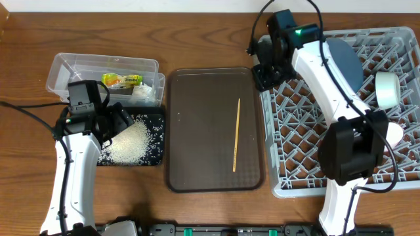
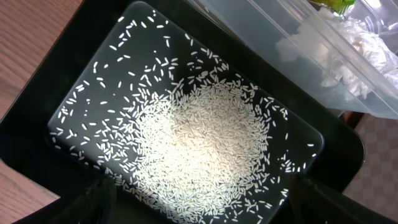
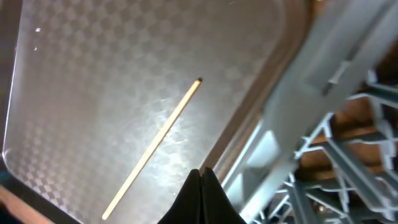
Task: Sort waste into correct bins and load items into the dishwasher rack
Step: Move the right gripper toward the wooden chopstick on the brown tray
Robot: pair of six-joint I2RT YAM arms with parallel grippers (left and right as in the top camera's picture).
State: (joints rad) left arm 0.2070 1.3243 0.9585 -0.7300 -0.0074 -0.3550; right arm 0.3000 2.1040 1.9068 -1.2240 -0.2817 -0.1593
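Observation:
Loose white rice (image 1: 131, 141) lies heaped in the black tray (image 1: 155, 119). My left gripper (image 1: 117, 122) hovers over it, open, its dark fingers (image 2: 87, 202) wide apart either side of the rice (image 2: 205, 149) with nothing between them. Behind the black tray, the clear tub (image 1: 79, 65) holds a yellow-green wrapper (image 1: 123, 80) and white tissue (image 1: 141, 92). A thin wooden stick (image 1: 236, 134) lies on the brown tray (image 1: 197, 131). My right gripper (image 1: 266, 75) is shut and empty above that tray's right edge, beside the grey rack (image 1: 295, 131). The rack holds a blue plate (image 1: 344, 56) and a pale bowl (image 1: 387, 88).
The right wrist view shows the stick (image 3: 155, 146) left of my shut right gripper (image 3: 202, 174), with the rack's wall (image 3: 336, 124) to the right. Another pale item (image 1: 396, 134) sits in the rack behind the right arm. Bare wood lies in front of the trays.

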